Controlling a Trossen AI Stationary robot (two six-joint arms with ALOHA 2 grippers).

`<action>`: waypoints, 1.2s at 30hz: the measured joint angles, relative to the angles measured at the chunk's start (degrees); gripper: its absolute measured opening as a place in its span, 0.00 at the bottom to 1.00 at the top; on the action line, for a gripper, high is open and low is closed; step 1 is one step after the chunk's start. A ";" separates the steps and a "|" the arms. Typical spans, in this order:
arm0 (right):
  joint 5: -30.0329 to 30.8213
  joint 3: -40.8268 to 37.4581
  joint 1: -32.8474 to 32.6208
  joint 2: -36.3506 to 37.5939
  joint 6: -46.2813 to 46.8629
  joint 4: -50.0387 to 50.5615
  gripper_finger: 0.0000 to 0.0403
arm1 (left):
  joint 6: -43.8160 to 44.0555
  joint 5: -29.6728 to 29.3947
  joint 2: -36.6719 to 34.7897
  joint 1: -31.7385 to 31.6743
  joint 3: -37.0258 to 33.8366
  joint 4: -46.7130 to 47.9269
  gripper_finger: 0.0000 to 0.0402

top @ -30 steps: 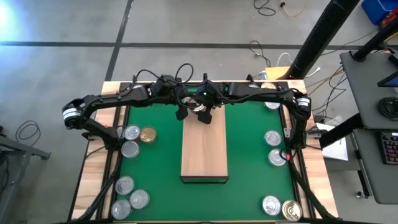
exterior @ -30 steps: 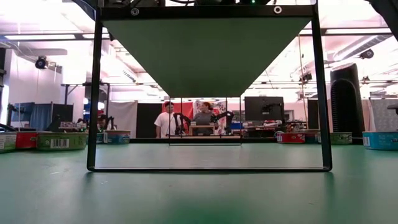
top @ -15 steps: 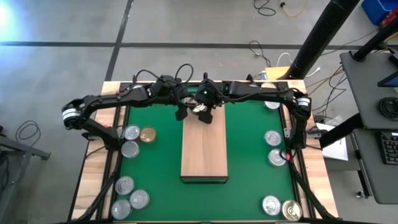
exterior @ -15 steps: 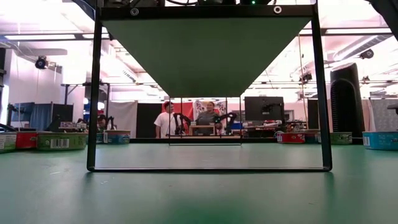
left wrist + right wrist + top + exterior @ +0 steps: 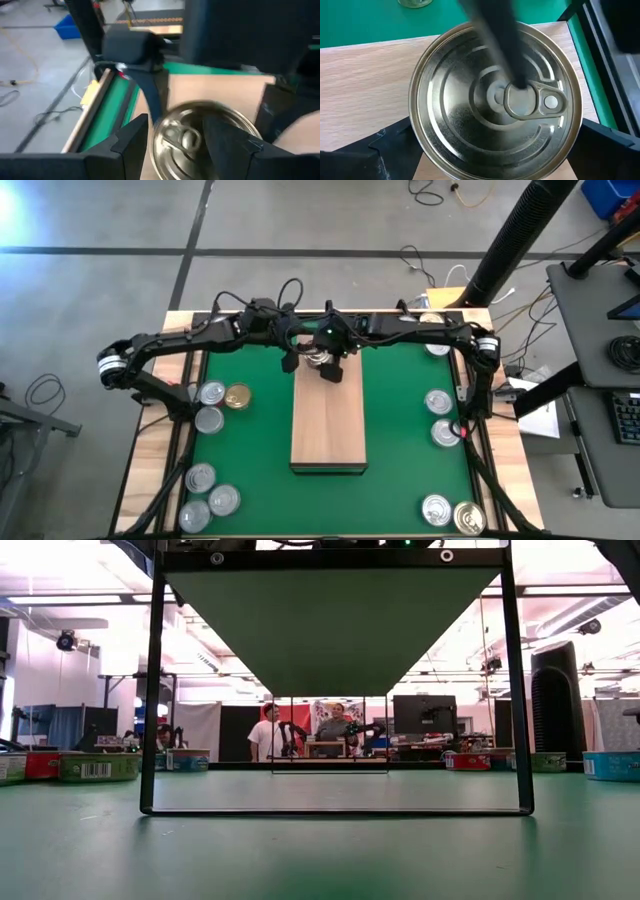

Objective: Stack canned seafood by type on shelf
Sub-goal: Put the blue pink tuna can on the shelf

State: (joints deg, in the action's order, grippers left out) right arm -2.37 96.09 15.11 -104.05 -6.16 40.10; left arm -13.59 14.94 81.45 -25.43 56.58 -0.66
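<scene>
At the far end of the shelf [image 5: 328, 415], a silver-topped tin [image 5: 495, 102] sits between the spread fingers of the right gripper [image 5: 328, 364], which straddles it and seems not to clamp it. The left gripper [image 5: 291, 360] hangs just beside it, half-open and holding nothing. If the right fingers drag the rim while lifting, the tin may slide off the shelf's far edge.

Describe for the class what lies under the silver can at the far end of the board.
Under the can is the light-wood shelf. The patch directly beneath the can is covered.
</scene>
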 joint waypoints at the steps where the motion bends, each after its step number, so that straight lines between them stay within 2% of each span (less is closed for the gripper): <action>1: 0.05 0.00 0.00 0.00 0.07 -0.23 0.99 | 0.01 0.52 0.56 0.05 0.03 -0.92 0.44; 9: 0.37 -0.02 0.00 -0.04 0.60 -1.88 0.99 | -0.44 0.88 3.95 0.15 0.24 -0.22 0.44; 21: 0.62 0.00 0.07 1.19 0.72 -0.49 0.99 | -1.85 -3.33 3.85 0.13 0.46 1.19 0.44; 36: 0.72 0.00 0.04 9.90 -0.48 2.14 0.99 | -2.26 -6.77 3.48 0.03 2.18 2.29 0.44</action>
State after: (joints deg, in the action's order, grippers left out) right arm -1.65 96.09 15.16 -94.15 -6.64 42.24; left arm -15.85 8.18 84.94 -25.40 58.76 1.63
